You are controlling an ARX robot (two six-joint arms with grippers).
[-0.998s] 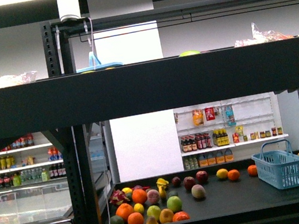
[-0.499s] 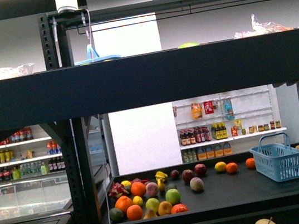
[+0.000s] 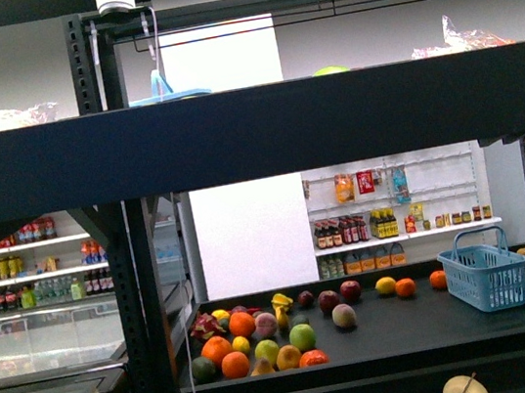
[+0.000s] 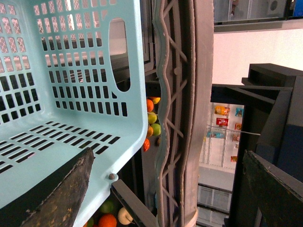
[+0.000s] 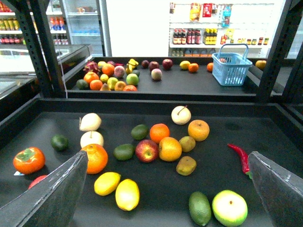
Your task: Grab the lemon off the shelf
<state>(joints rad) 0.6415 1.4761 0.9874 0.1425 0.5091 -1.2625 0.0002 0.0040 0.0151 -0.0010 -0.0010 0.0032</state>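
Front view: on a far rack (image 3: 393, 343), a cluster of fruit (image 3: 255, 341) sits at the left. Loose fruit lies in the middle, and a basket (image 3: 485, 277) stands at the right. Store shelves of bottles (image 3: 395, 226) stand behind the rack.

Right wrist view: a tray of the shelf (image 5: 265, 137) lies in front of that rack, with fruit scattered on it. The lemon (image 5: 127, 194) lies near the tray's front edge, just beside another oval fruit (image 5: 107, 183). An orange (image 5: 96, 158) sits just behind them. An apple (image 5: 147, 150) sits mid-tray, and a chili pepper (image 5: 239, 156) lies well apart from the lemon.
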